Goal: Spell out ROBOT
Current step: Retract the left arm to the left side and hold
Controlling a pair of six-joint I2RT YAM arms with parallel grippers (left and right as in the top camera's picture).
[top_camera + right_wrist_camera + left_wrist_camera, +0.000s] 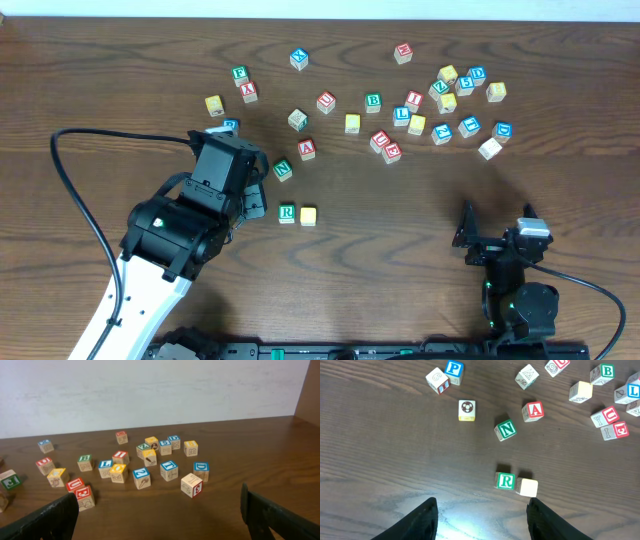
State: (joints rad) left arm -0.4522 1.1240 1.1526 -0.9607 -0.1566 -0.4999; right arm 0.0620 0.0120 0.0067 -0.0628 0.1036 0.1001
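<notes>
**A:** How are the left tool (482,505) and the right tool (159,495)?

**B:** Both have the jaws wide apart and hold nothing.

**A:** Where is the green R (505,480)?

**B:** It lies on the tabletop (380,450), near the left tool, at about 3 to 4 o'clock from it. A pale yellow cube (527,487) stands just beside it at its 3 o'clock.

**A:** And the green B (606,371)?

**B:** It is farther away, toward 1 o'clock from the R.

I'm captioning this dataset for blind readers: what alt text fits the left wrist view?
A green R cube sits beside a pale yellow cube on a dark wooden table, near the left gripper, open and empty. More letter cubes lie scattered beyond.
</notes>
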